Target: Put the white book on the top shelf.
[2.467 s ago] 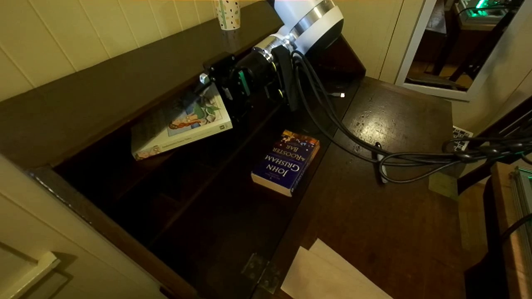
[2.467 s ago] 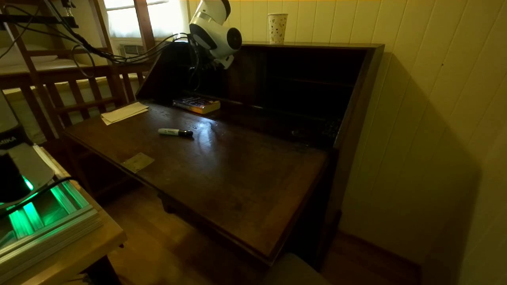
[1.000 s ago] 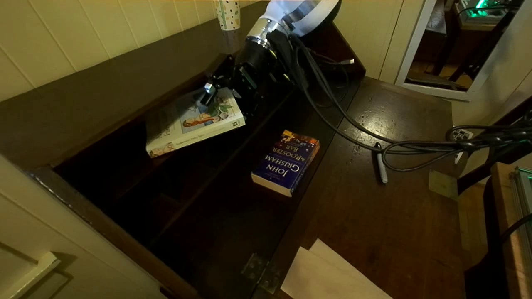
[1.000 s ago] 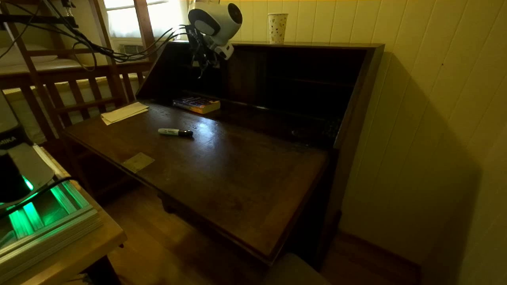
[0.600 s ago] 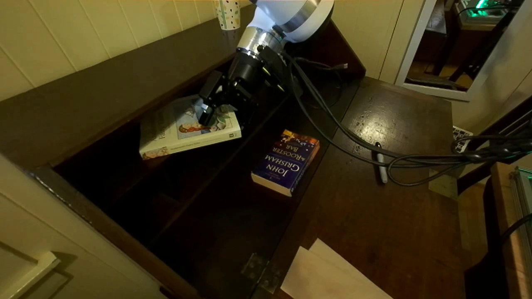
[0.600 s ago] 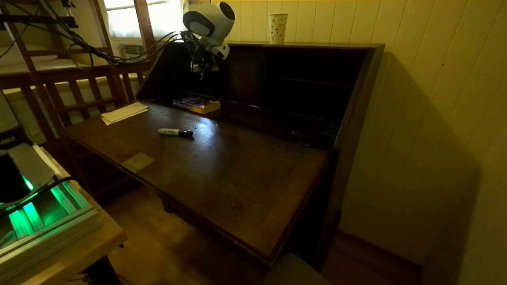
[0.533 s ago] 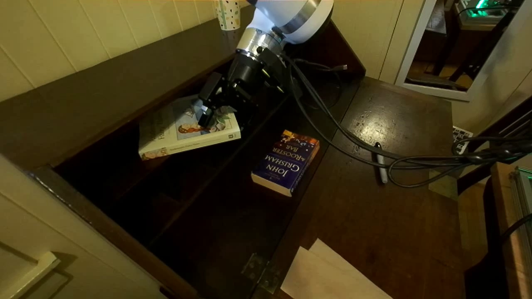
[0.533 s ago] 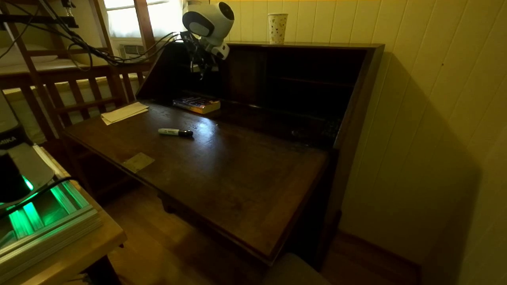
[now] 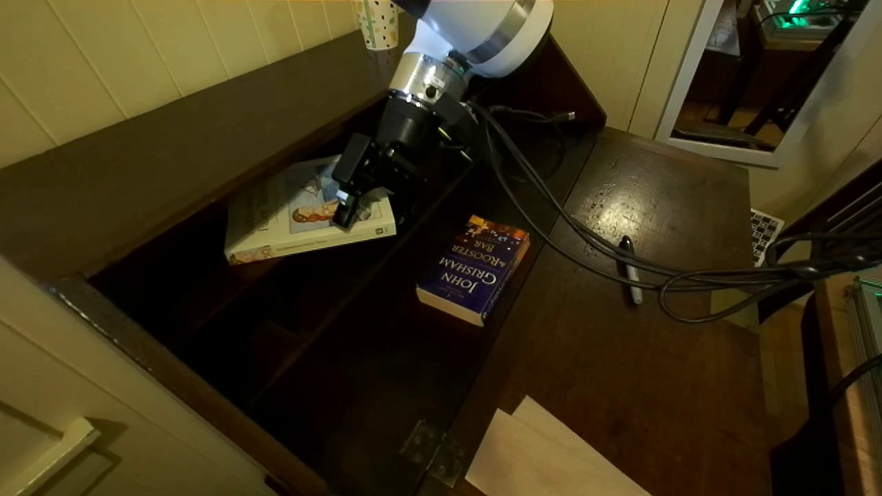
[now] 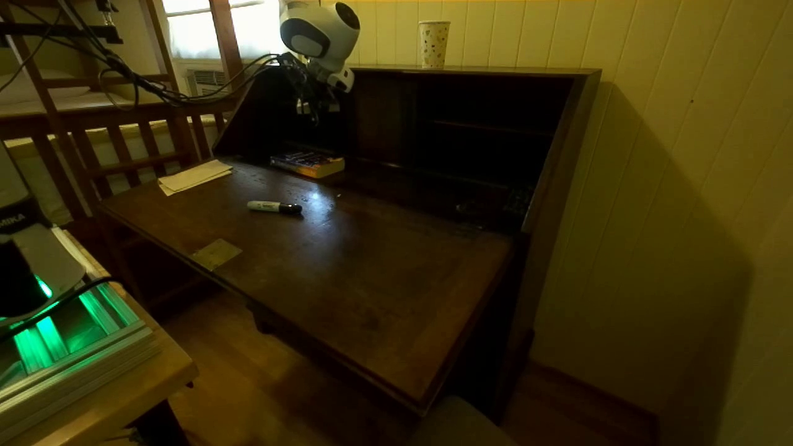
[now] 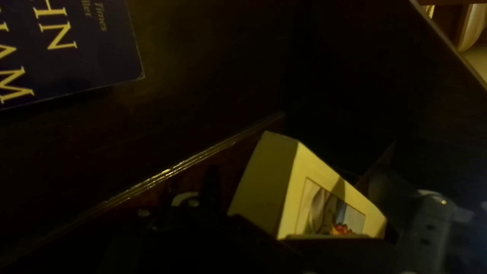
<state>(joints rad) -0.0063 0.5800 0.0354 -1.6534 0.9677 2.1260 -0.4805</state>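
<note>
End effector (image 9: 377, 207), fingers spread w/ one over cover, hangs at white book (image 9: 300, 224); contact unclear. Book's at mouth of top shelf (image 9: 165, 272), partly under upper board (image 9: 207, 138). Farther: dark blue pbk. (image 9: 472, 269) on counter (image 9: 641, 386), then marker (image 10: 269, 206).

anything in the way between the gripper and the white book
Nothing visible: in the wrist view, part of the white book lies between the open jaws. The dark blue book rests apart on the desk. Whether the jaws touch the white book isn't clear.
</note>
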